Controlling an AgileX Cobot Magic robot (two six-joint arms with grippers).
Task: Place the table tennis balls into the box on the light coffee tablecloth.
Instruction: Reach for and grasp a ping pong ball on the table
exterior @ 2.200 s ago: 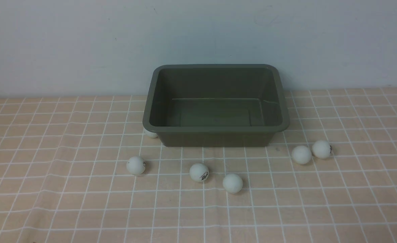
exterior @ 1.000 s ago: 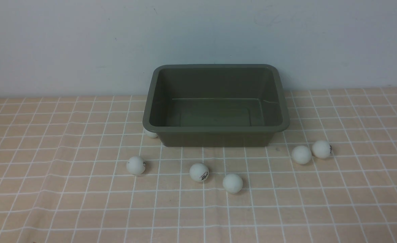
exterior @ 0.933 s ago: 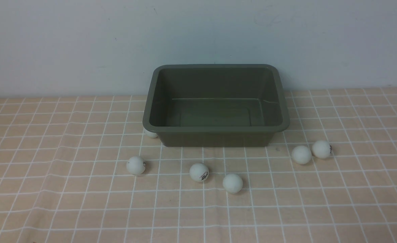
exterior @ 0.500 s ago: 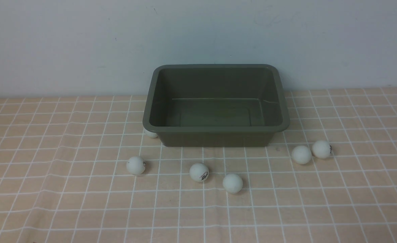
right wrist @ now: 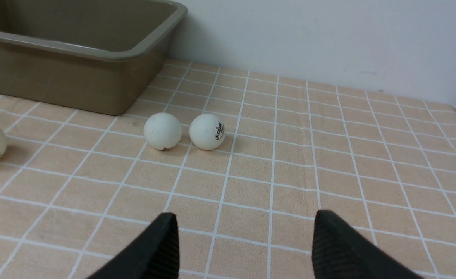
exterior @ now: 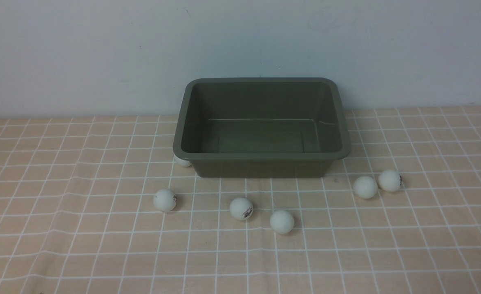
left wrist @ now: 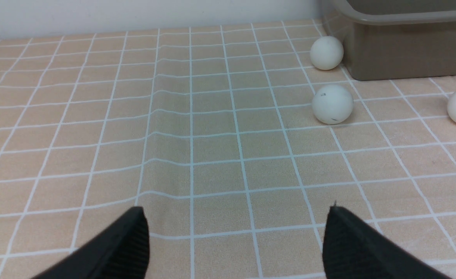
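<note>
Nearest me, well short of the box (exterior: 260, 156), the left gripper (left wrist: 233, 212) and the right gripper (right wrist: 245, 214) hang over the light coffee tablecloth (exterior: 81, 245), jaws spread wide and gripping nothing. Farther on, all six table tennis balls (exterior: 281, 221) lie outside the box: three before its front wall, two just beside each other off its front right corner, and one tucked under its front left corner. Some carry dark print too small to read. Nothing has shifted since a moment ago.
</note>
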